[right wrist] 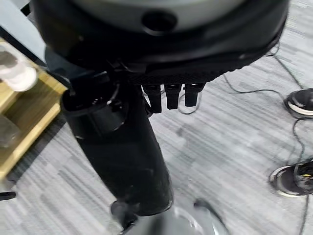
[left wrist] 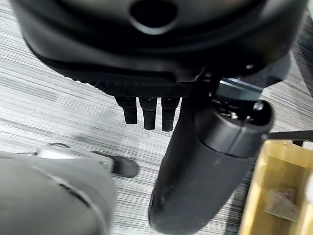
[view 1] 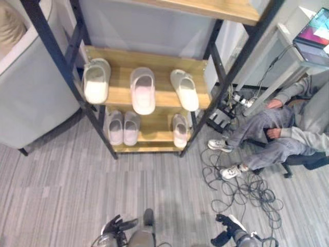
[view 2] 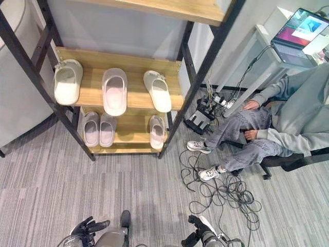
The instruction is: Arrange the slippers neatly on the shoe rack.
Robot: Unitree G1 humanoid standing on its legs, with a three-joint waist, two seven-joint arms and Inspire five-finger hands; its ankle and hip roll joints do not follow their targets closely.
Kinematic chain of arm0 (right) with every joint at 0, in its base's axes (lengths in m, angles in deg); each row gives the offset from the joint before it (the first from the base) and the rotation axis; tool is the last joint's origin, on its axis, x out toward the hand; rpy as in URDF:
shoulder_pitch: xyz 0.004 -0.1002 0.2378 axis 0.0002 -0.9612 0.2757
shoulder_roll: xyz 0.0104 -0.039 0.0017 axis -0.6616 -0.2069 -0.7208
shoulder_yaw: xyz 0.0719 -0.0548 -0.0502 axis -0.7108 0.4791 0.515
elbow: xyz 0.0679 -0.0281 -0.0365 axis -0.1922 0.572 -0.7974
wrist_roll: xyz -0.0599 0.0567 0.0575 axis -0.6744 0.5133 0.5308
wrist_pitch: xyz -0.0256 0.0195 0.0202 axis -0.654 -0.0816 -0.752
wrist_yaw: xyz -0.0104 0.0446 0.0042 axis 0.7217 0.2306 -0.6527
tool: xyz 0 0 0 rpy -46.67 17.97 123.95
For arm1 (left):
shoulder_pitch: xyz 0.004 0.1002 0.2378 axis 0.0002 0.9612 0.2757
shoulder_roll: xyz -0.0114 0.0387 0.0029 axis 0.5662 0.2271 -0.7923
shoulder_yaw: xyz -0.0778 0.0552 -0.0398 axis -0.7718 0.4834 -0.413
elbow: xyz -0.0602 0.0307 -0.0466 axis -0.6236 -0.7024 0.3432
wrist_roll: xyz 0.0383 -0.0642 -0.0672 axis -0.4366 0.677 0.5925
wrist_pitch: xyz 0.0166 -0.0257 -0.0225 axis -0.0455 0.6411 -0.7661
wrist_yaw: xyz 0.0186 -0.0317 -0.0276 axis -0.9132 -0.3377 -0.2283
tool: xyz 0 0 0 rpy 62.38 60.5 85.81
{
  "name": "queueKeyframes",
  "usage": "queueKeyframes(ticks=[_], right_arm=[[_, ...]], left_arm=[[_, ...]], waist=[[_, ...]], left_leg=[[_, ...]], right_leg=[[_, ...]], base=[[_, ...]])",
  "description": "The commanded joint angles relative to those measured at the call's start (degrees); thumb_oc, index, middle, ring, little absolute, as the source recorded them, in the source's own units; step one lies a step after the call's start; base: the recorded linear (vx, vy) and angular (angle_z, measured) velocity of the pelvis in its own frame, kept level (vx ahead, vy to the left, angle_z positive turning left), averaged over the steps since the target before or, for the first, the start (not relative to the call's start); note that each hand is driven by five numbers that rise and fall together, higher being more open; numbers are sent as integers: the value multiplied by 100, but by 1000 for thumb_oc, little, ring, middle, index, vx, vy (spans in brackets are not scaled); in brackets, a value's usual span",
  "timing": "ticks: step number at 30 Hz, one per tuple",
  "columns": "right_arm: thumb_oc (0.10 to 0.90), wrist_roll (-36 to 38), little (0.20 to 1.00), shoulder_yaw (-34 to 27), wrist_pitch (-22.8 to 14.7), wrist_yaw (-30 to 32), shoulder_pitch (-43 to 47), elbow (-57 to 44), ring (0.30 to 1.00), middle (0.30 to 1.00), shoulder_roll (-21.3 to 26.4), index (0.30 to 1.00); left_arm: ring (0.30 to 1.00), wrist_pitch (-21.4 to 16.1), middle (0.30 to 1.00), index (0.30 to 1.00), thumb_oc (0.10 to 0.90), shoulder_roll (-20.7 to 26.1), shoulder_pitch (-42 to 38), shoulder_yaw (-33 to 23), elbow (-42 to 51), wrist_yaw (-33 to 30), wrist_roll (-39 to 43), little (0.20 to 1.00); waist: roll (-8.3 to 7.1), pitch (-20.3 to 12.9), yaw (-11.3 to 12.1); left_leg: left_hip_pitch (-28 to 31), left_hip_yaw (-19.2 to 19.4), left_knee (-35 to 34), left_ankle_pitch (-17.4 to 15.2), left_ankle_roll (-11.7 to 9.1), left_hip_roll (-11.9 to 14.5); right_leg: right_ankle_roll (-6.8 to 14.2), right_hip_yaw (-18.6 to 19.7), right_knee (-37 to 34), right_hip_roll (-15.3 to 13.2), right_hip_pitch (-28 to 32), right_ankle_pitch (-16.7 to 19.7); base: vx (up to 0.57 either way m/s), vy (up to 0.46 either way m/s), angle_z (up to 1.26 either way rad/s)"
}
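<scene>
In the left eye view, three slippers (view 1: 142, 90) lie on the shoe rack's (view 1: 154, 64) upper shelf and three more on the shelf below. A seated person (view 1: 288, 128) is to the right. The left hand (view 1: 117, 226) and right hand (view 1: 224, 232) hang low over the floor. In each wrist view, the fingers (left wrist: 146, 111) hang loose and empty.

I find no legible text, label, number or sign. The laptop screen (view 2: 303, 28) shows coloured windows, but I cannot read any characters on it. The slippers and shoe rack (view 1: 154, 92) carry no print I can make out.
</scene>
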Motion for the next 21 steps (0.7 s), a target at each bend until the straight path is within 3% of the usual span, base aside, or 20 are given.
queueKeyframes(ticks=[1, 3, 8, 13, 18, 21], right_arm=[[800, -272, 900, 6, -9, 70, -111, -156, 900, 900, 258, 900], [800, -335, 900, 84, -6, 60, -159, -229, 900, 900, 243, 900], [800, -363, 900, 126, 26, 72, -191, -121, 900, 900, 201, 900], [800, -556, 900, 174, 35, 145, -147, -6, 900, 900, 257, 900], [800, -620, 900, 47, -43, 229, -53, -797, 900, 900, 556, 900], [800, -729, 900, 39, -68, 180, -90, -977, 900, 900, 668, 900]], left_arm=[[900, -102, 900, 900, 800, 41, 290, 61, 173, -89, -27, 900], [900, -109, 900, 900, 800, 78, 255, 99, 150, -67, -78, 900], [900, -110, 900, 900, 800, 8, 197, 183, -4, -46, -176, 900], [900, -81, 900, 900, 800, 6, 271, 185, -59, -35, -409, 900], [900, -60, 900, 900, 800, 47, 425, 81, -198, -70, -594, 900], [900, -79, 900, 900, 800, -18, 458, 64, -98, -19, -480, 900]], waist=[[121, -103, 22], [169, -29, -152], [151, 35, -371], [130, -49, -346], [200, -191, -312], [253, -323, -342]], left_leg=[[-200, -110, 845, -742, -652, 411], [6, -214, 814, -856, -618, 345], [176, -415, 933, -1077, -612, 176], [231, -458, 932, -1145, -623, 109], [373, -298, 767, -1133, -694, 228], [472, -372, 696, -1111, -756, 214]], right_leg=[[89, 44, -21, -199, -338, 797], [-43, 143, -185, -84, -660, 685], [-45, 481, -1035, 100, -799, 532], [-37, 516, -1547, 92, -618, 586], [12, 500, -1706, 2, -584, 784], [-68, 649, -1947, 89, -375, 584]], base=[[181, 131, -8], [241, 136, 22], [150, 24, 42], [85, -42, 35], [63, -120, -21], [140, -240, -30]])
